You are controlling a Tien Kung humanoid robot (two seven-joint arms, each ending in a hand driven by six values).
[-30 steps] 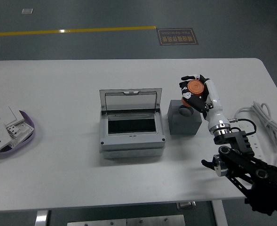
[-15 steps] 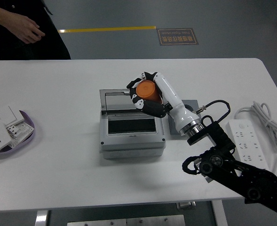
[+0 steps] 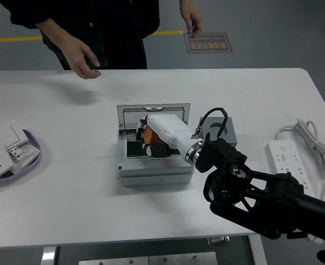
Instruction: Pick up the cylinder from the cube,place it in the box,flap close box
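We see the right hand (image 3: 151,141) wrapped around the orange cylinder (image 3: 150,135), low inside the open grey plastic box (image 3: 154,165), presumably positioned to drop it cleanly; the dark grey cube (image 3: 228,132) beside the box is bare.

Right hand (image 3: 154,138) low, arm stretched leftward — fingers (image 3: 147,148) curled tight in a grasp.

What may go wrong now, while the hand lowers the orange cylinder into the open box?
The right hand fills much of the box opening around the orange cylinder, so its fingers may catch the rim when withdrawing. The raised lid stands just behind the hand and might get knocked. The person's hand hovers above the table's far side.
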